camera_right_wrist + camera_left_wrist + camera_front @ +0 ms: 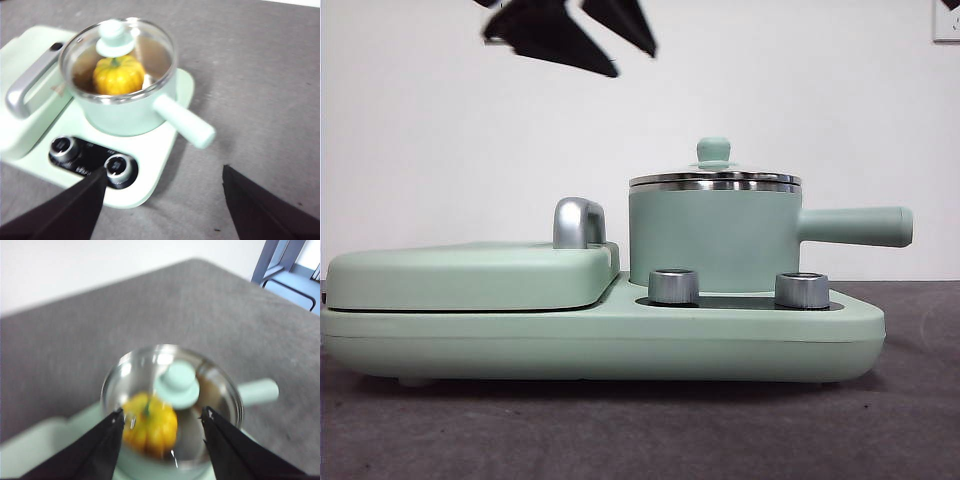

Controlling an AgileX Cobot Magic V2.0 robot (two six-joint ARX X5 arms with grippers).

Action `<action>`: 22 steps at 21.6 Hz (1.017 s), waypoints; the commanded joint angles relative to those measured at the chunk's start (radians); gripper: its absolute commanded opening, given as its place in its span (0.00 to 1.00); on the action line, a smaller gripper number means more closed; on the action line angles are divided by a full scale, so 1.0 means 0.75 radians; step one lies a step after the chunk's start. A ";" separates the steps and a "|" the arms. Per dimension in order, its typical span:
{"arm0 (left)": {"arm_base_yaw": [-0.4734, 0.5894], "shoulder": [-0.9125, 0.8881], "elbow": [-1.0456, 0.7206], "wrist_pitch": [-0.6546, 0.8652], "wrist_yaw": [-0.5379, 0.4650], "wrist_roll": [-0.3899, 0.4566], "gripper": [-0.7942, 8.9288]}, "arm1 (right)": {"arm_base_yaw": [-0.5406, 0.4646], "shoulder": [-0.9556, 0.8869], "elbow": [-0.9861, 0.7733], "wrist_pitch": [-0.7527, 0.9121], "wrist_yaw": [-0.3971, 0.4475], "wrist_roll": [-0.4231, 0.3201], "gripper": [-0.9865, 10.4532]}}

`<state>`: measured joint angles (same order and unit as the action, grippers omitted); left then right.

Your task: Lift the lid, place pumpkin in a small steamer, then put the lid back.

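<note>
Glass lid [715,178] sits on steamer [713,238], pumpkin [118,74] inside; I lift both open jaws clear, straight up.

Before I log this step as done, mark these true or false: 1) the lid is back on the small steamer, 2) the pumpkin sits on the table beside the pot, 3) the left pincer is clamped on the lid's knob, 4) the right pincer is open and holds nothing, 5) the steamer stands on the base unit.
1) True: the lid sits on the small steamer.
2) False: the pumpkin is inside the steamer, under the glass.
3) False: the left pincer is open above the lid, apart from it.
4) True: the right pincer is open and holds nothing.
5) True: it stands on the base unit.
</note>
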<state>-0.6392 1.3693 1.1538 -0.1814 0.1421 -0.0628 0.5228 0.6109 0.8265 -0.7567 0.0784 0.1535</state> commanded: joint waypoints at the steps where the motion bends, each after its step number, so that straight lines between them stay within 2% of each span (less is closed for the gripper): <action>1: 0.020 -0.027 0.016 -0.160 0.013 -0.083 0.35 | 0.007 0.062 0.007 0.035 -0.045 -0.121 0.40; 4: 0.031 -0.091 -0.022 -0.283 0.012 -0.084 0.34 | 0.007 0.153 0.007 0.115 -0.139 -0.181 0.40; 10: 0.038 -0.284 -0.232 -0.241 -0.017 -0.174 0.34 | 0.008 0.310 0.007 0.321 -0.247 -0.191 0.40; 17: 0.058 -0.492 -0.393 -0.305 -0.151 -0.218 0.34 | 0.038 0.453 0.007 0.472 -0.319 -0.191 0.40; 22: 0.092 -0.603 -0.446 -0.364 -0.173 -0.223 0.34 | 0.099 0.520 0.008 0.533 -0.320 -0.191 0.40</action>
<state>-0.5667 0.9142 0.8158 -0.4641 0.0189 -0.2245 0.5858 0.9916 0.8265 -0.3687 -0.1581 0.0219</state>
